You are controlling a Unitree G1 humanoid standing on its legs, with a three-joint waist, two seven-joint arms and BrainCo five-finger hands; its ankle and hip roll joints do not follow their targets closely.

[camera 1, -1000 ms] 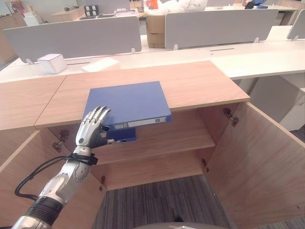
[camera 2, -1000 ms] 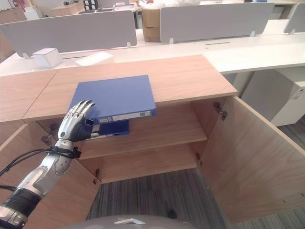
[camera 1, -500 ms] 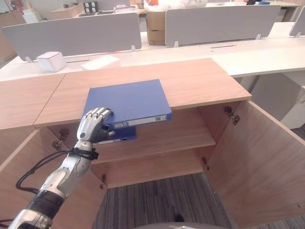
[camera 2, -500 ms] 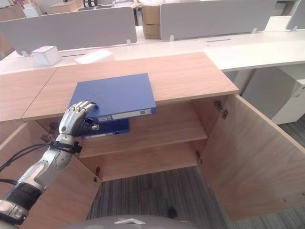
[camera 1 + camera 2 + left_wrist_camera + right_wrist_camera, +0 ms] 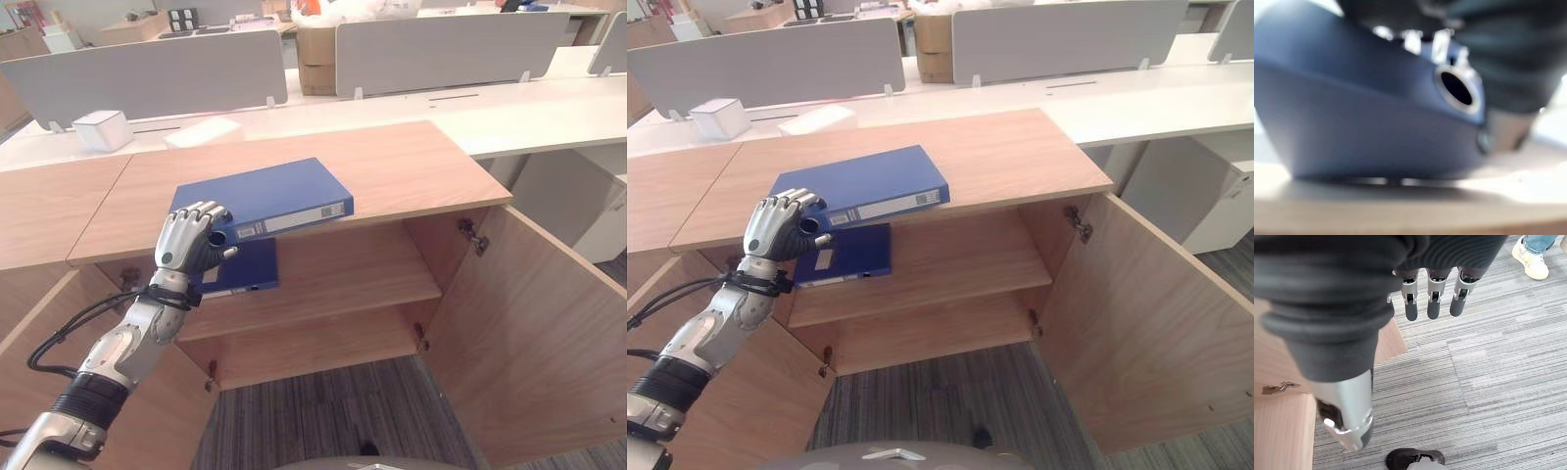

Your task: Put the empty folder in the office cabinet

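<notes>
A blue folder (image 5: 269, 196) lies tilted on the wooden cabinet top (image 5: 411, 166), its spine with a white label facing me and its near left corner raised. My left hand (image 5: 188, 245) is shut on that corner, fingers curled over the spine end. In the left wrist view the folder's spine (image 5: 1361, 112) and its metal-ringed finger hole (image 5: 1457, 88) show close up. A second blue folder (image 5: 245, 269) lies flat on the cabinet's upper shelf (image 5: 343, 274), just below my hand. My right hand (image 5: 1432, 301) hangs over the carpet with straight fingers, holding nothing.
The cabinet's right door (image 5: 529, 323) stands wide open, the left door (image 5: 29, 323) is open too. A lower shelf (image 5: 323, 352) sits under the upper one. Behind the cabinet are white desks with grey screens and a white box (image 5: 100, 129). A person's shoe (image 5: 1530, 257) is on the carpet.
My left hand's fingers have curled round the folder's near left corner and lifted it. The folder now tilts up at the front and uncovers more of the folder on the shelf.
</notes>
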